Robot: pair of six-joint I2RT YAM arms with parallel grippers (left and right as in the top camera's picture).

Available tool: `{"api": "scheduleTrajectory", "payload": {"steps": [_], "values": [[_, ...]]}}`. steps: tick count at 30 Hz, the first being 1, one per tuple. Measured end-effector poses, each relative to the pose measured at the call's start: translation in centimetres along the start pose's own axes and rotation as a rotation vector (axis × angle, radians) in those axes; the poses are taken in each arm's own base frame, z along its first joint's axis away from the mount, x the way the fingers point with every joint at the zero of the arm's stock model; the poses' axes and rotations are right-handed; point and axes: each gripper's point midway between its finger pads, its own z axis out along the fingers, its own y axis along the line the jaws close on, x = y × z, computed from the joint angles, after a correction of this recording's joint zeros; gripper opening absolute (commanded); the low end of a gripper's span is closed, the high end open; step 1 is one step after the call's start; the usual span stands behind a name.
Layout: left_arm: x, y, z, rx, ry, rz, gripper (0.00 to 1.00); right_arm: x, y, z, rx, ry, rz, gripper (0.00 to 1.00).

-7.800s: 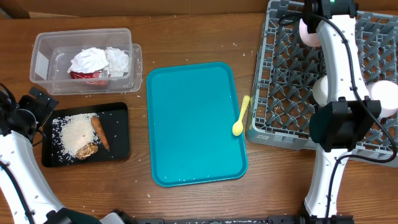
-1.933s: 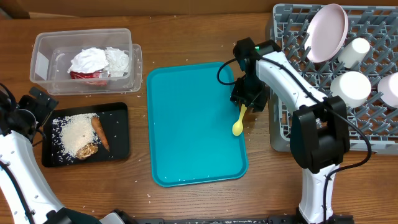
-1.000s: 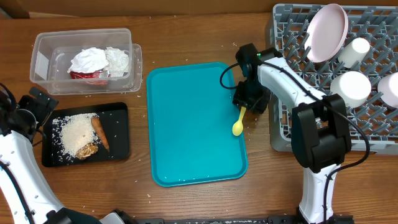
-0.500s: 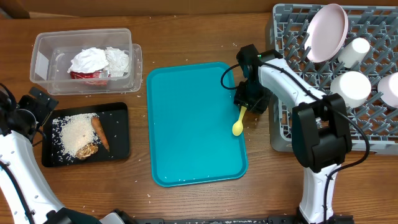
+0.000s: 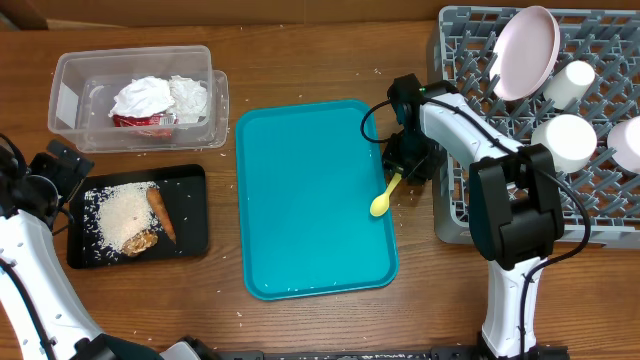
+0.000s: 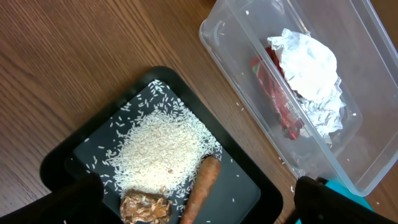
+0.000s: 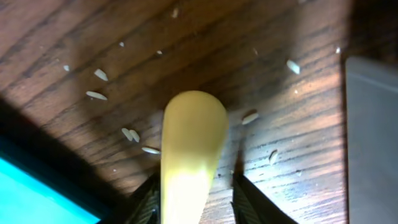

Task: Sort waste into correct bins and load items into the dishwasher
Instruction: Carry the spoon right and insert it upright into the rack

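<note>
Our right tool (image 5: 402, 173) is closing on the yellow spoon's handle at the teal tray's (image 5: 300, 200) right edge; our left tool (image 6: 198, 203) hangs open, well left of that tray.

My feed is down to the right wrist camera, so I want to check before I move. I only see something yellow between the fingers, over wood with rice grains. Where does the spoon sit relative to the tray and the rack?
Observer: The yellow spoon slants from the right tool to the teal tray, with its bowl over the tray's right rim.
Operator: What is in the rack nearest me?
Observer: The grey dish rack shows bare pegs on its left side, and a pink plate stands at the back.
Operator: And the left arm?
Observer: The left tool is open and holds nothing, near the black tray.
</note>
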Motion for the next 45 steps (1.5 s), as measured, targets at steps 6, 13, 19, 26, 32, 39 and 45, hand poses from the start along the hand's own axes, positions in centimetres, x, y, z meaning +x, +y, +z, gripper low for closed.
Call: {"api": "scheduleTrajectory", "payload": {"steps": [6,13,19,26,32,39,45], "values": [[0.0,0.0,0.0,0.000,0.000,0.000,1.00,1.3,0.3,0.1,-0.030,0.074,0.015,0.35],[0.0,0.0,0.0,0.000,0.000,0.000,1.00,2.1,0.5,0.1,-0.046,0.116,0.064,0.19],[0.0,0.0,0.0,0.000,0.000,0.000,1.00,2.1,0.5,0.0,-0.050,0.124,0.085,0.11],[0.0,0.0,0.0,0.000,0.000,0.000,1.00,1.6,0.0,-1.5,-0.043,0.136,0.092,0.04],[0.0,0.0,0.0,0.000,0.000,0.000,1.00,-0.3,1.0,-5.9,-0.098,0.095,0.054,0.04],[0.0,0.0,0.0,0.000,0.000,0.000,1.00,-4.5,1.8,-14.3,-0.229,-0.088,-0.007,0.04],[0.0,0.0,0.0,0.000,0.000,0.000,1.00,-10.4,-2.1,-21.9,-0.338,-0.317,0.007,0.04]]}}
